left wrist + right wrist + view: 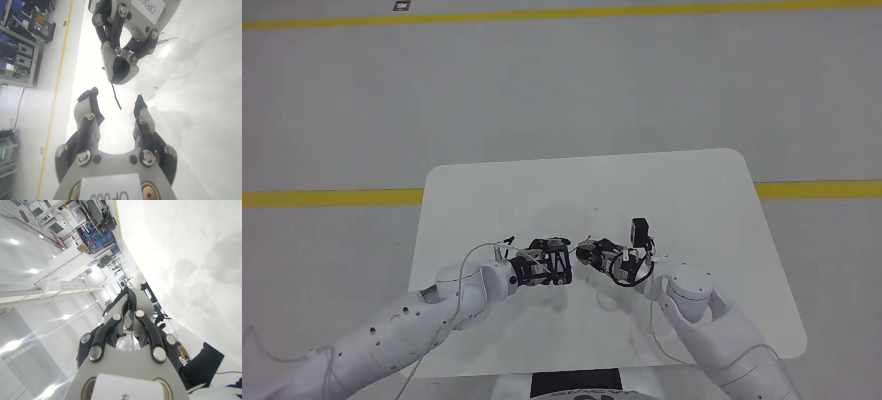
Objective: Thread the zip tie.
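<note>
**Right pincer grips zip tie, left pincer open around its free end**

Left pincer [117, 93]: released. Fingers [93, 103] are spread wide, nothing gripped.

Right pincer [115, 80]: clenched on the zip tie [115, 96], pads pressed together. It faces the left pincer tip to tip, close but not touching.

Zip tie: thin and black, it sticks out of the right pincer's closed tips into the gap between the left fingers. The free end sits about midway in that gap, touching neither finger. The visible stretch has a slight bend. The rest is hidden inside the right grip, except the other end, which shows past the far side of the fingers.

There are thin dark strands beside the right pincer's base [167, 39]; can't tell what they are.

Desk [702, 200]: white with rounded corners, below both pincers. In the top view they meet over its middle, a bit toward the robot's edge, with the left arm coming from the left and the right arm from the right.

Farther out, beyond the desk, is grey floor [562, 90] with a yellow line [332, 197] running out on either side of the desk.
</note>
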You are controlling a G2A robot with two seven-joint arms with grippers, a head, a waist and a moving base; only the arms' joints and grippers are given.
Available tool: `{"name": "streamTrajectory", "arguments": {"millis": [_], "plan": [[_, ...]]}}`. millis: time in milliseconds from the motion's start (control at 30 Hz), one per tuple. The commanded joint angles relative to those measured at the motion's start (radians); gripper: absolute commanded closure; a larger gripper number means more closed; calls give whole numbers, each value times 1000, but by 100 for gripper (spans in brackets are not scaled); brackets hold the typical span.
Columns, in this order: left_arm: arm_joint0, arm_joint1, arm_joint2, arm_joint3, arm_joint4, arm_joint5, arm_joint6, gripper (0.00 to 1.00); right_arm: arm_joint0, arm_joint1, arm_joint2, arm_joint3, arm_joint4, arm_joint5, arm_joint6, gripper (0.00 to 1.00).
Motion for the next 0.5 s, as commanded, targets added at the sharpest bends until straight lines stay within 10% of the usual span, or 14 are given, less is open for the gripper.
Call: {"name": "streamTrajectory", "arguments": {"millis": [0,467], "plan": [[-1,3,5,-2,0,6,7,61,1,-1,-4,2,3,-4,-3,100],[-4,23,23,-16,0,25,29,73,-5,-4,-16,-8,9,-11,-14,100]]}}
